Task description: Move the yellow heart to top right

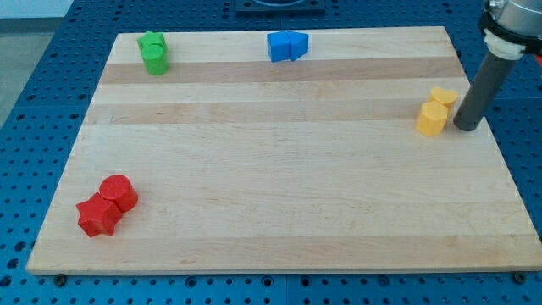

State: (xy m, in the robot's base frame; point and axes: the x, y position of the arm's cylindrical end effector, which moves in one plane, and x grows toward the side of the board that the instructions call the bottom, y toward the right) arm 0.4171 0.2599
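A pale wooden surface (279,186) filled most of the view, made of long planks running left to right, their grain in light and slightly darker bands. It lay on a blue base (51,85) dotted with regular rows of small dark holes, which showed along the view's left, right and bottom edges. At the view's top a dark fixture (279,4) sat behind the far edge. The light was even and soft.

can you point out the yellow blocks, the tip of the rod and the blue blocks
yellow blocks (435,111): camera view, where the two yellow pieces meet, near the view's right edge
my tip (466,128): camera view, the rod's very end, just right of the yellow blocks
blue blocks (286,46): camera view, middle of the pair, at the view's top
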